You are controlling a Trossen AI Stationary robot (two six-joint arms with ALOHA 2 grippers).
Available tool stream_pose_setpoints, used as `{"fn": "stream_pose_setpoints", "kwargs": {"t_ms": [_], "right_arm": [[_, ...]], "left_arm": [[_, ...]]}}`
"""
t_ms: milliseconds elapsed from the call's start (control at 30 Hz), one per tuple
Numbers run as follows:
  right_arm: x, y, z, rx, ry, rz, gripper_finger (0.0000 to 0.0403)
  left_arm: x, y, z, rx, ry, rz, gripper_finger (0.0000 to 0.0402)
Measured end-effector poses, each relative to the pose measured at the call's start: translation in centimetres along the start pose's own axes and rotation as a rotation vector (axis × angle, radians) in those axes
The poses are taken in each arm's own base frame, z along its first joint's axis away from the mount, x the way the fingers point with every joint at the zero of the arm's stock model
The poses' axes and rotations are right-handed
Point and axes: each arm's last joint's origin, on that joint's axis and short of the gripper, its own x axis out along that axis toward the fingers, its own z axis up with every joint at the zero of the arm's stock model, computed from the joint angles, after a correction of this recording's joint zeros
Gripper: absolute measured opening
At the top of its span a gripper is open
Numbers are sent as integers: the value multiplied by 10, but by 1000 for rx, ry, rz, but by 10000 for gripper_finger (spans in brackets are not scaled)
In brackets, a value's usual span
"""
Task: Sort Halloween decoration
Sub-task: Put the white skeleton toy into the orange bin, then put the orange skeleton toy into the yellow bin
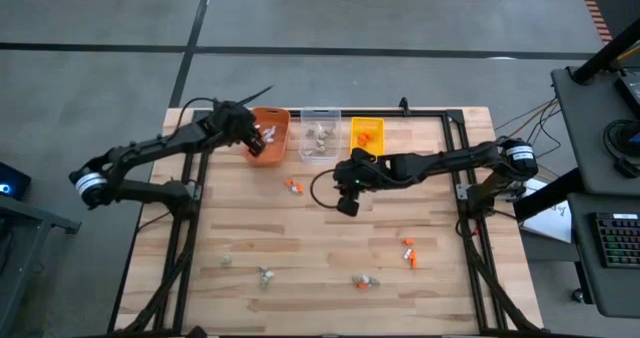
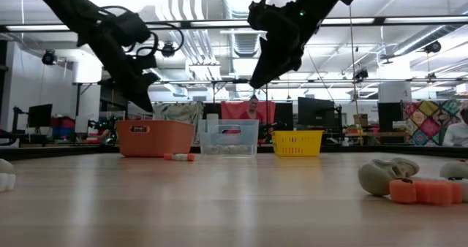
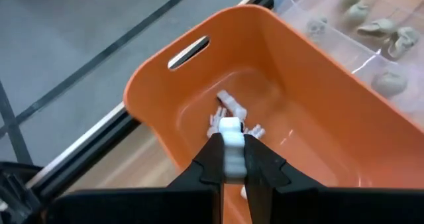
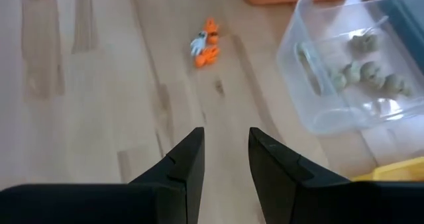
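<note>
High view, as we log it: a wooden desk [image 1: 320, 248] carries three bins in a row at its 12 o'clock edge, namely an orange bin [image 1: 276, 128], a clear bin [image 1: 320, 135] and a yellow bin [image 1: 367, 131].

Left end effector [image 1: 257, 141]: we find it poised over the orange bin, fingers pinched on a white trinket [image 3: 230, 141], as the left wrist view shows. More white pieces [image 3: 232, 108] lie on that bin's floor beneath it.

Right end effector [image 1: 347, 200]: we place it above bare wood near the desk's centre, at 6 o'clock from the clear bin, jaws parted narrowly and holding nothing.

Halloween decoration, elsewhere:
- grey-tan skull-like pieces [image 4: 371, 68] inside the clear bin;
- orange pieces [image 1: 365, 136] inside the yellow bin;
- a small orange-and-white cluster [image 1: 292, 186] on the desk at 6 o'clock from the orange bin, ahead of the right fingers [image 4: 189, 168] in the right wrist view;
- an orange pair [image 1: 409, 253] toward 4 o'clock;
- a mixed orange and tan group [image 1: 364, 280] toward 6 o'clock;
- tan pieces [image 1: 265, 275] toward 7 o'clock, with one more [image 1: 227, 260] just at 9 o'clock of them.

Low view: we note a tan piece and an orange piece [image 2: 420, 191] lying close to the lens.
</note>
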Motion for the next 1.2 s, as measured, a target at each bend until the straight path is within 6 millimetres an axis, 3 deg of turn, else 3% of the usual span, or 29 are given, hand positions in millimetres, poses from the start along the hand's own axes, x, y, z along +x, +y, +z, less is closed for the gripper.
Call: {"fn": "stream_pose_setpoints", "kwargs": {"t_ms": [167, 567, 800, 967, 1200], "right_arm": [[1, -3, 7, 19, -69, 2, 107], [0, -4, 24, 98, -233, 34, 107], [2, 3, 31, 143, -304, 156, 107], [24, 8, 29, 110, -316, 189, 107], [60, 11, 21, 134, -284, 121, 107]], "left_arm": [[12, -2, 9, 30, 37, 2, 20], [19, -3, 5, 38, 40, 4, 110], [-8, -9, 9, 23, -91, -145, 120], [-36, -19, 2, -9, -257, -267, 118], [-63, -33, -19, -53, -362, -385, 114]]}}
